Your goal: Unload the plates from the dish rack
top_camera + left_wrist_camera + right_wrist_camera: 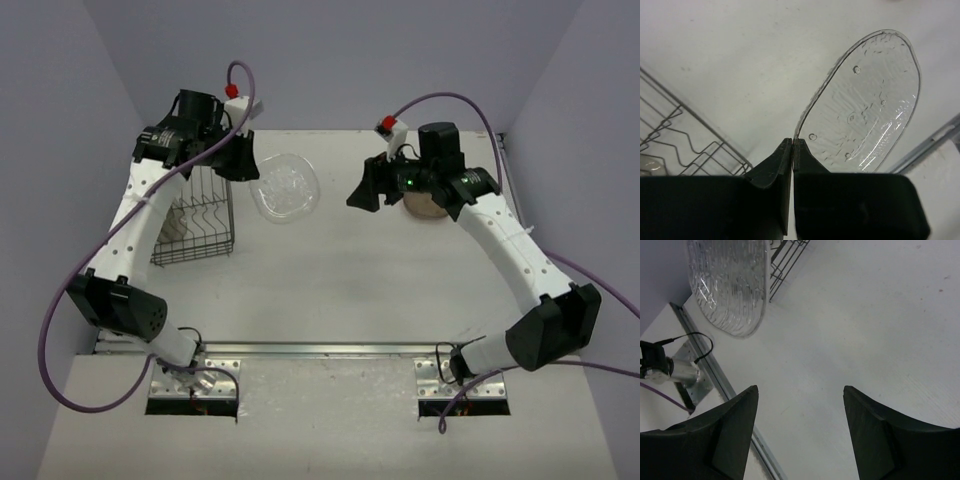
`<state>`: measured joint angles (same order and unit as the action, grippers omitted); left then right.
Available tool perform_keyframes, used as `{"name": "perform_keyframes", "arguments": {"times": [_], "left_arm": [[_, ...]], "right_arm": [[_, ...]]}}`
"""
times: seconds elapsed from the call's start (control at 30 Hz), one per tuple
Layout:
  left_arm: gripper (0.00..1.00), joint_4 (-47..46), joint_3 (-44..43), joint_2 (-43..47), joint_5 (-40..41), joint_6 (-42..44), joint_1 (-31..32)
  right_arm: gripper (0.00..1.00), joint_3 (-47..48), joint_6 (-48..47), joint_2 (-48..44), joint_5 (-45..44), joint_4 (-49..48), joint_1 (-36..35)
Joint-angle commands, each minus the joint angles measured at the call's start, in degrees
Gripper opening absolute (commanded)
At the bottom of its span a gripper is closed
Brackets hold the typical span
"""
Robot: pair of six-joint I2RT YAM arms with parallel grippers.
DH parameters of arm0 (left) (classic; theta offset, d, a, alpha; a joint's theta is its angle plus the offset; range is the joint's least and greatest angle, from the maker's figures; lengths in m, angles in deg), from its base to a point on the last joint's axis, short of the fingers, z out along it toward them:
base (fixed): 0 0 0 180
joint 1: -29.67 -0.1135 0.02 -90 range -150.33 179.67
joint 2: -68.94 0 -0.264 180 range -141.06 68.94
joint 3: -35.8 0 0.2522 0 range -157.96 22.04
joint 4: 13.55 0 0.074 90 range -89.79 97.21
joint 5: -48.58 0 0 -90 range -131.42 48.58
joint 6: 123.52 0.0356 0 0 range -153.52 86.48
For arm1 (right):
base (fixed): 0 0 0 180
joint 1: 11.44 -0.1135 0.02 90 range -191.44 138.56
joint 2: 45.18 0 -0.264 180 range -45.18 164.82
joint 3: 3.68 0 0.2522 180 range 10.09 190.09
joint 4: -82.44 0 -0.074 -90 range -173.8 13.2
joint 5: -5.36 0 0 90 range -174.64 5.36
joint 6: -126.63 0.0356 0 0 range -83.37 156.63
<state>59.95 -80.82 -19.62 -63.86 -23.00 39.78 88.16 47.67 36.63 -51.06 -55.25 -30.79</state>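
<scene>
My left gripper (243, 158) is shut on the rim of a see-through plate (286, 187) and holds it in the air to the right of the black wire dish rack (198, 222). In the left wrist view the plate (865, 110) stands out past my shut fingertips (792, 145), with the rack (685, 145) at lower left. My right gripper (366, 186) is open and empty above the table's middle; a beige-pink plate (424, 207) lies partly hidden under its wrist. The right wrist view shows the see-through plate (730, 285) and a rack corner (785, 257).
A metal rail (320, 350) runs along the table's near edge, seen also in the right wrist view (715, 370). Grey walls close the left, back and right sides. A pale object (652, 165) shows inside the rack at the left wrist view's edge.
</scene>
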Motion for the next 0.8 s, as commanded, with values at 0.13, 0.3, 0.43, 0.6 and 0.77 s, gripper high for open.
{"name": "perform_keyframes", "arguments": {"times": [0.13,0.3,0.43,0.6,0.77], "left_arm": [[0.00,-1.6,1.1,-1.1,-10.6,-1.6,2.9],[0.00,-2.1,1.5,-1.5,-10.3,-2.1,3.6],[0.00,-2.8,2.3,-1.5,-8.3,-2.5,3.7],[0.00,-3.8,2.9,-0.8,-3.9,-3.2,3.7],[0.00,-4.5,3.7,0.0,-1.4,-3.7,3.7]], "right_arm": [[0.62,5.3,0.0,4.0,-7.1,0.3,-5.8],[0.53,8.1,2.2,7.6,-5.1,1.1,-7.1],[0.51,8.3,4.1,8.6,-3.7,0.8,-7.4],[0.50,7.7,3.6,6.9,-6.7,1.2,-7.3],[0.50,6.1,3.7,3.9,-5.6,1.1,-4.6]]}}
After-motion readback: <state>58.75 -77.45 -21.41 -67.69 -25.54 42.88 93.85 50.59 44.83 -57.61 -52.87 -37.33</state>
